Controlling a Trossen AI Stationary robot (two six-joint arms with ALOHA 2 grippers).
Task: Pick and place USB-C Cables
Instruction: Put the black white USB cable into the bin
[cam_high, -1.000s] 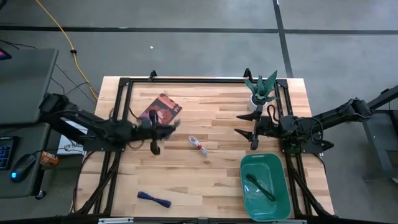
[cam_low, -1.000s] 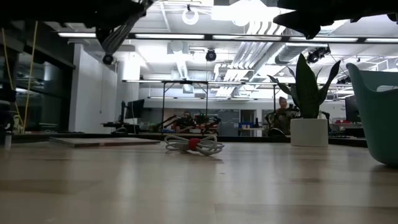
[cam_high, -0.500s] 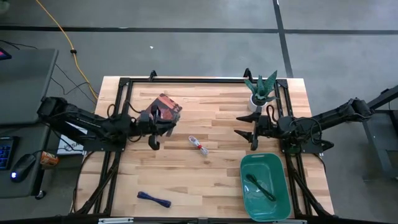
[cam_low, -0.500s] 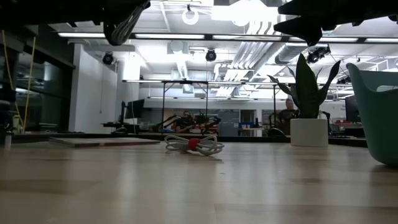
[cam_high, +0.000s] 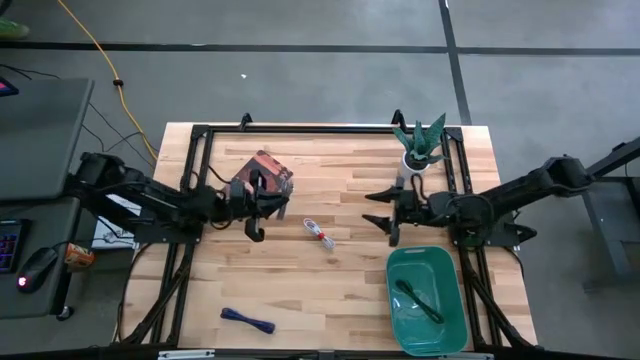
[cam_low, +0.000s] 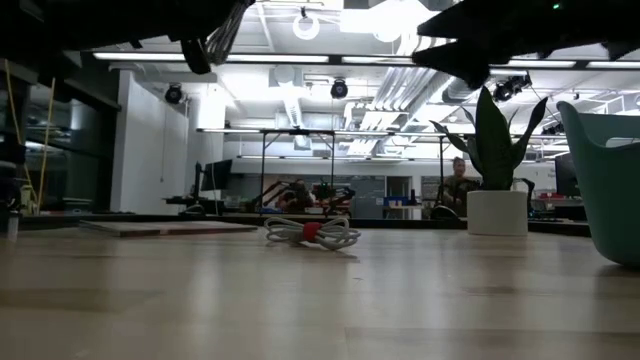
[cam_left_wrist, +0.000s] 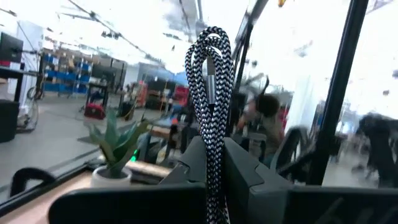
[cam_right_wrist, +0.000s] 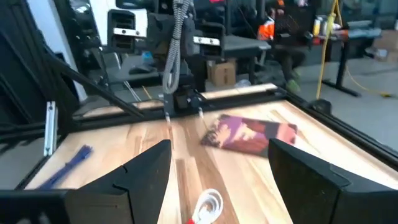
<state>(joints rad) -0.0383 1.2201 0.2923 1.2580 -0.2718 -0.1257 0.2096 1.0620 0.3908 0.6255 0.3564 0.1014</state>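
With our left gripper clamping the silver-grey cable, we are facing our open-fingered right gripper leftward toward the white-and-red cable, lying between both.

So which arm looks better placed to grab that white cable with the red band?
Probably the right. Its gripper is open, empty and near the white-and-red cable bundle; the left gripper already holds a silver-grey braided cable.
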